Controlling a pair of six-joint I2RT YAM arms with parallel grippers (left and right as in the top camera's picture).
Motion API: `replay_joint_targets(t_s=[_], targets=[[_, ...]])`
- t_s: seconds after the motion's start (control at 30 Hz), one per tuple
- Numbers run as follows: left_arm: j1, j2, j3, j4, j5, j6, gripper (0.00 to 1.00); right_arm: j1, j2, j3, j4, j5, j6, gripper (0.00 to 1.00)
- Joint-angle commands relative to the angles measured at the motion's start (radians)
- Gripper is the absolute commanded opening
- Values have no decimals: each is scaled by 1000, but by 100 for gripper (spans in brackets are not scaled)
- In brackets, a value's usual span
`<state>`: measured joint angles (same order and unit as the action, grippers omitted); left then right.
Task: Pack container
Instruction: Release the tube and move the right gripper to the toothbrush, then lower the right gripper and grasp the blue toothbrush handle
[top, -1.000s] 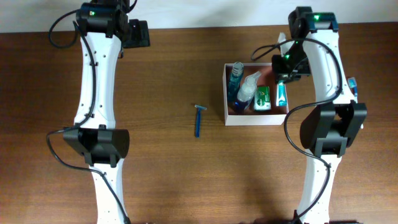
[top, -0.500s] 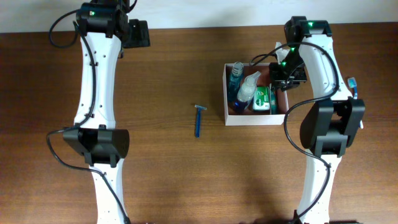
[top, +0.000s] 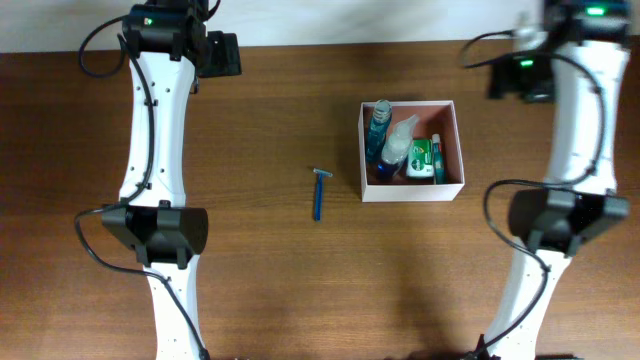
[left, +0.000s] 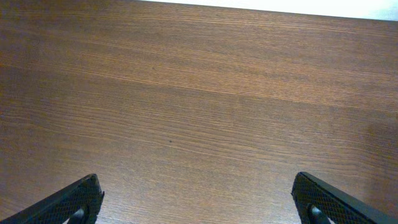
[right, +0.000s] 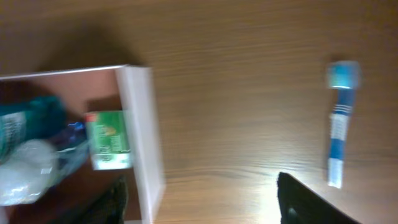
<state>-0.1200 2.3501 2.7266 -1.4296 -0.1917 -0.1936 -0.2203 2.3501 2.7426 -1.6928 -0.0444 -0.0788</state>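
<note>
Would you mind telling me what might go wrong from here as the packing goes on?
The razor lies on the table, apart from the container, so it may be left out.
The toothbrush shows only in the blurred right wrist view, outside the container's wall; it could be missed.
The spray bottle and blue bottle crowd the container's left side; adding items there might tip them.

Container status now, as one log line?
container: holds blue bottle, spray bottle, green box, tube | blue razor: on table, outside | toothbrush: on table, outside | left gripper: open, empty | right gripper: open, empty
</note>
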Motion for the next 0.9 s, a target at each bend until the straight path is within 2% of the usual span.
replay_joint_targets(t_s=[0.0,0.17,0.33,0.63,0.87], targets=[[2,2,3,0,-7,8,100,-90,-18,11,-3,42,-59,76],[2,2,3,0,-7,8,99,-210,22,-40,39,21,-122,89],[2,2,3,0,-7,8,99,-280,43,-138,79,8,-257,89],[2,2,3,0,-7,8,99,-356,46,-377,249,19,-417,89],[2,2,3,0,-7,8,99,-365,46,-560,359,27,-442,89]])
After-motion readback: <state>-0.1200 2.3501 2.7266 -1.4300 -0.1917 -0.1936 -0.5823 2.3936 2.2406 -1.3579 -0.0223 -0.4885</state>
